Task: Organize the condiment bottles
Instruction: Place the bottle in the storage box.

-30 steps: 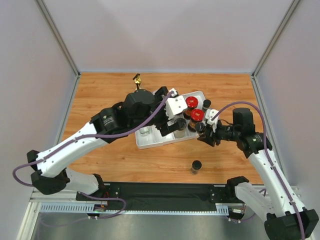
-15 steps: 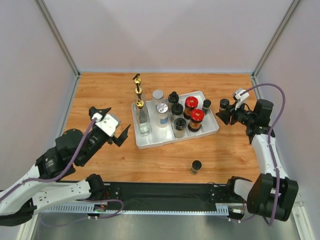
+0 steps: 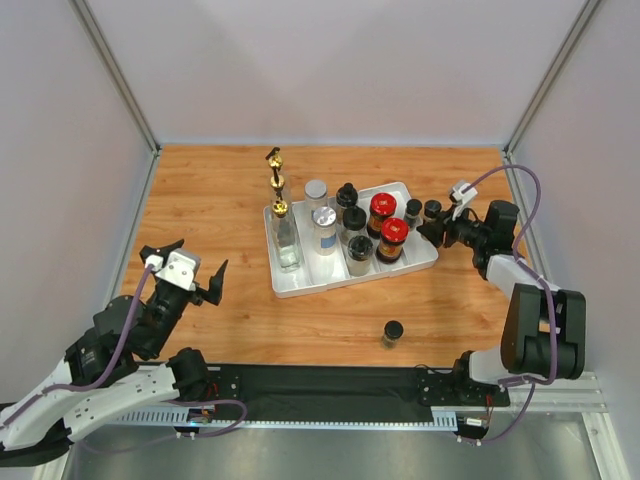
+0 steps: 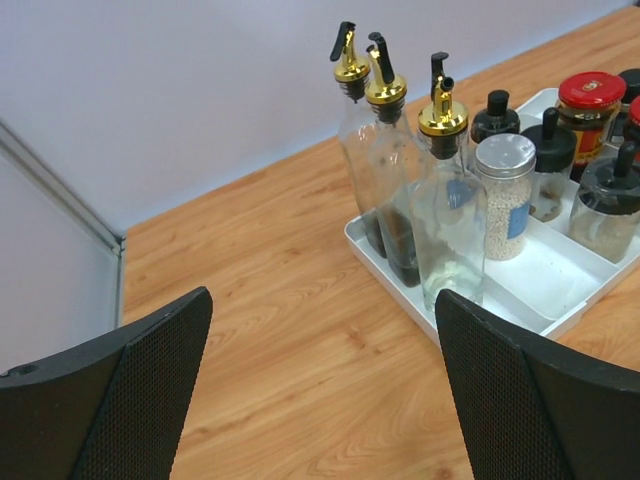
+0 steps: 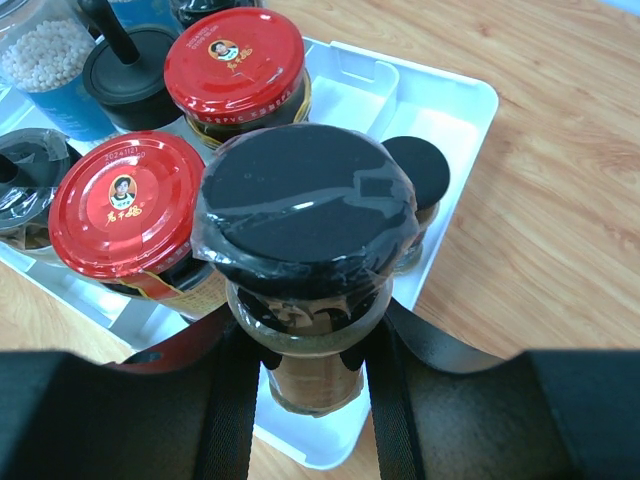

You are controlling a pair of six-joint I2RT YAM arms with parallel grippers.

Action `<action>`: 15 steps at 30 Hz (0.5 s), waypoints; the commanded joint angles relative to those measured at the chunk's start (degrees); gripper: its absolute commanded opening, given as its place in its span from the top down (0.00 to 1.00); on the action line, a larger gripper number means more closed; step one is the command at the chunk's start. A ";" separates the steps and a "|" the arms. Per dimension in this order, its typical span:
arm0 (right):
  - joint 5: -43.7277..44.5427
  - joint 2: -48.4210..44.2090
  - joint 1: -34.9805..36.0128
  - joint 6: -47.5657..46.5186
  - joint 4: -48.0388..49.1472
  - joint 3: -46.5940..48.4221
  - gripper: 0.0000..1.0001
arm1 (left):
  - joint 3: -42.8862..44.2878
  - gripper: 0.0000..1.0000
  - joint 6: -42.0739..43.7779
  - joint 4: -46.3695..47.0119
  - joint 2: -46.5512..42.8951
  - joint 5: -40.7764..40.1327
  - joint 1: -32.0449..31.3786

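Observation:
A white divided tray (image 3: 297, 284) holds three gold-spouted clear bottles (image 3: 285, 240), two silver-lidded jars (image 3: 324, 222), black-topped jars (image 3: 354, 220), two red-lidded jars (image 3: 383, 206) and a small black-capped spice jar (image 3: 413, 208). My right gripper (image 3: 436, 224) is shut on another black-capped spice jar (image 3: 432, 209) and holds it at the tray's right end. In the right wrist view this jar (image 5: 305, 215) sits upright between my fingers (image 5: 235, 400), above the tray's corner (image 5: 470, 100). A third spice jar (image 3: 393, 331) stands alone on the table. My left gripper (image 3: 197, 262) is open and empty, left of the tray.
The left wrist view shows the bottles (image 4: 440, 200), a silver-lidded jar (image 4: 503, 190) and the tray's near rim (image 4: 390, 265) ahead of my open left gripper (image 4: 320, 400). Grey walls enclose the wooden table (image 3: 210, 200) at the left, back and right.
My left arm has pulled back from over the tray to the near left. My right gripper went from the tray's front right out to the right, then back closer to the tray's right end.

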 commanded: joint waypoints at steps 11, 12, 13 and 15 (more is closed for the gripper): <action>-1.78 7.31 2.33 -2.25 9.37 0.65 0.90 | -3.31 0.00 -2.01 3.27 -0.17 -4.05 0.10; -1.78 8.01 2.51 -2.16 9.37 0.74 0.89 | -3.48 0.00 -2.10 3.27 -0.34 -4.14 0.10; -1.78 8.28 2.59 -2.07 9.63 0.74 0.89 | -3.57 0.00 -2.10 3.27 -0.35 -4.31 0.19; -1.43 8.98 2.77 -1.99 10.33 0.48 0.88 | -4.01 0.00 -2.27 3.27 -0.43 -4.32 0.10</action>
